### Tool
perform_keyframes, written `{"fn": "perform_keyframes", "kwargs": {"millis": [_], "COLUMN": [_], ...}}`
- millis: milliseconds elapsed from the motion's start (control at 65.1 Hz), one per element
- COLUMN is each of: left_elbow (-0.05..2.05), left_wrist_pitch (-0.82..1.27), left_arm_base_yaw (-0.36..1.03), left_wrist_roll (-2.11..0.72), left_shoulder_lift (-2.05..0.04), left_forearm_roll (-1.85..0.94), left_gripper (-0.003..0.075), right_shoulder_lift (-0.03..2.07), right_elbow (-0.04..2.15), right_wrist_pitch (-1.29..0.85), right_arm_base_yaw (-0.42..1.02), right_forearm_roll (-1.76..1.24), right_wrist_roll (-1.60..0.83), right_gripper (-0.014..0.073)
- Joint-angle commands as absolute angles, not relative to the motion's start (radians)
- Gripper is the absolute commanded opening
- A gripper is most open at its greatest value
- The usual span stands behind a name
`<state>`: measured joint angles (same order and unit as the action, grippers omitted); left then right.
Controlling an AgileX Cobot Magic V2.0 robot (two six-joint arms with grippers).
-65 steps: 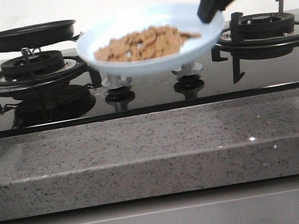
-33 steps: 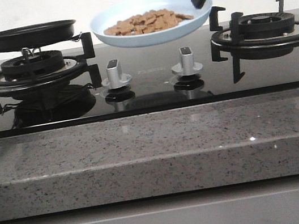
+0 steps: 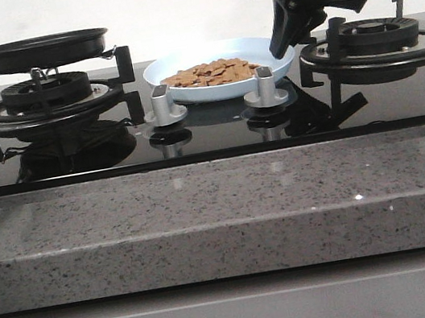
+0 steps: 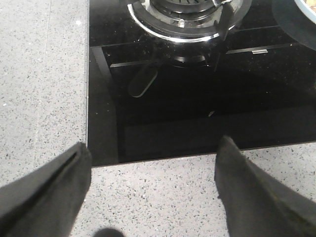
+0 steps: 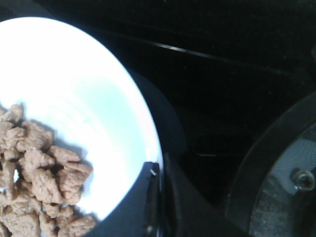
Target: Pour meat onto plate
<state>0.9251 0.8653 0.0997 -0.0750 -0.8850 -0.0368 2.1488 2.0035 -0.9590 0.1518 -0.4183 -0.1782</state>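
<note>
1. The right gripper [image 3: 281, 43] came down at a slant from above the plate [image 3: 275, 71], its dark fingers [image 5: 150, 197] drawn close together on the plate's rim; in the right wrist view the rim ran into the narrow slot between them, so the pincer was closed on the plate.
2. The plate was round, shallow and pale blue, almost white under the wrist camera's glare, with faint rings in its bowl and a raised edge. It sat on the black glass hob [image 3: 216, 134], behind the two silver knobs [image 3: 164, 105] and between the two burners.
3. The meat [image 3: 213, 72] lay heaped in the middle of the plate: many small, flat, tan to light-brown pieces, each thin and rough-surfaced. In the right wrist view the heap [image 5: 34, 187] stopped short of the rim, leaving a bare band of plate beside the fingers.
4. The right burner [image 3: 372, 38] stood just beside the plate on the gripped side.
5. A black frying pan [image 3: 43, 50] rested on the left burner [image 3: 46, 93], well apart from the plate.
6. The left gripper [image 4: 153, 187] hung over the near edge of the hob where glass met the speckled stone counter [image 4: 39, 89], fingers spread wide with nothing between them.
</note>
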Motion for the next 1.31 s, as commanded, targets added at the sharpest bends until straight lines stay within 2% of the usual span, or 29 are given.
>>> {"fn": "perform_keyframes", "kwargs": {"millis": [0,77,138,399,829,1290], "left_elbow": [0.951,0.951,0.951,0.951,0.951,0.951], "left_wrist_pitch": [0.811,0.811,0.811,0.811,0.811,0.811], "left_arm_base_yaw": [0.108,0.108,0.108,0.108,0.108,0.108], "left_wrist_roll": [-0.065,-0.065,-0.065,-0.065,-0.065,-0.065], "left_shoulder_lift": [-0.882,-0.882,-0.882,-0.882,-0.882,-0.882], "left_forearm_roll": [-0.04,-0.04,-0.04,-0.04,-0.04,-0.04], "left_gripper": [0.0514,0.0514,0.0514,0.0514,0.0514,0.0514], "right_shoulder_lift": [2.085,2.078,2.068,1.921,1.348,0.721], "right_elbow": [2.044,2.044,2.044,1.984,1.354,0.876], "right_wrist_pitch": [-0.929,-0.932,-0.94,-0.974,-0.856,-0.963], "right_arm_base_yaw": [0.148,0.148,0.148,0.168,0.227,0.227], "right_forearm_roll": [-0.453,-0.452,-0.452,-0.398,-0.246,-0.099], "right_wrist_roll": [-0.183,-0.183,-0.183,-0.183,-0.183,-0.033], "right_gripper": [0.022,0.0345,0.0377,0.037,0.037,0.037]}}
